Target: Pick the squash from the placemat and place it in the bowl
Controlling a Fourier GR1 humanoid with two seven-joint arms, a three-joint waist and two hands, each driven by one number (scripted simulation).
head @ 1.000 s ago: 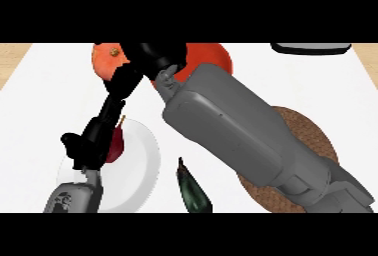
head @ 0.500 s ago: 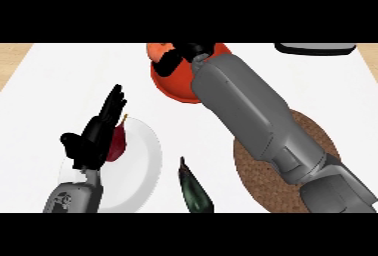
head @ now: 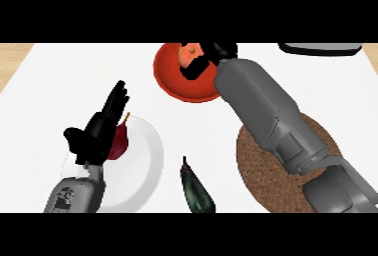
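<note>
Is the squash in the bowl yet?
Over the red bowl, off the brown round placemat: the orange squash shows by the right hand. Released: cannot tell.

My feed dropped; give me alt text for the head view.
The right hand holds the orange squash over the red bowl. The left hand rests open over a white plate; the round brown placemat lies under the right forearm.

Bright, even light from above — the counter (head: 59, 85) around the white plate (head: 150, 150) shows almost flat white. Right of the plate, the grey forearm (head: 266, 110) is paler on its upper face and darker along its side — shadows are soft.
</note>
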